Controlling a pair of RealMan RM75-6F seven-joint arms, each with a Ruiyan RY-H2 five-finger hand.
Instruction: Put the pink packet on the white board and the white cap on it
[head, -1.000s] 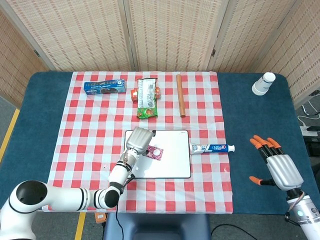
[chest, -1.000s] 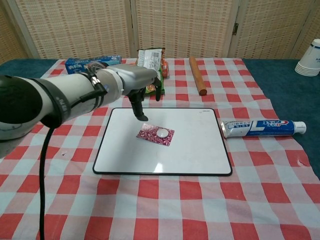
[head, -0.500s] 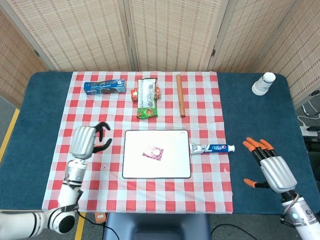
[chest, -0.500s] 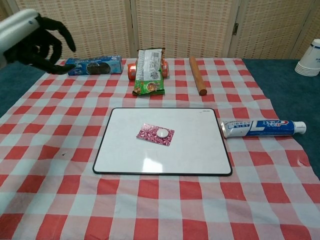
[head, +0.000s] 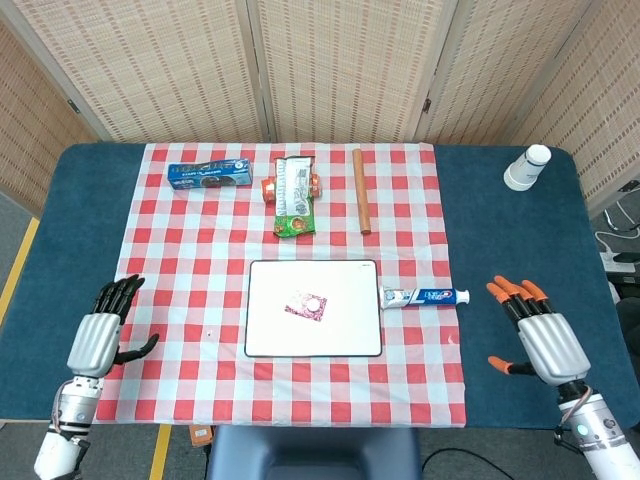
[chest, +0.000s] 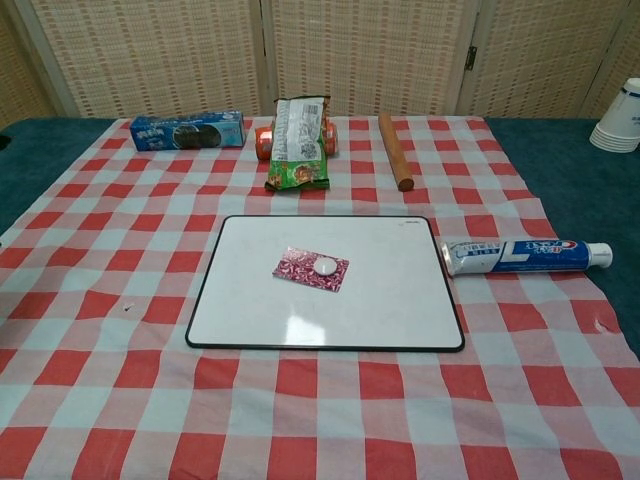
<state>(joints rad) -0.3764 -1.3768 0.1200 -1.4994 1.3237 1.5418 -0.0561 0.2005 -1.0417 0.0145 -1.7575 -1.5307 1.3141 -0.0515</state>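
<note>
The pink packet (head: 305, 305) (chest: 309, 269) lies flat near the middle of the white board (head: 345, 330) (chest: 400, 300). The white cap (head: 312, 301) (chest: 326, 265) rests on top of the packet. My left hand (head: 100, 330) hovers over the blue table edge at the far left, fingers spread and holding nothing. My right hand (head: 540, 335) is at the far right over the blue table, fingers also spread and empty. Neither hand shows in the chest view.
A toothpaste tube (head: 427, 296) (chest: 525, 254) lies just right of the board. Behind the board are a blue biscuit pack (head: 208, 175), a green snack bag (head: 294, 196) over an orange item, and a wooden rod (head: 361, 203). White cups (head: 526, 167) stand at the back right.
My left hand has pulled away from the board, leaving the packet and cap there, and moved left and toward the front, to the table's left edge. The right hand barely shifted.
</note>
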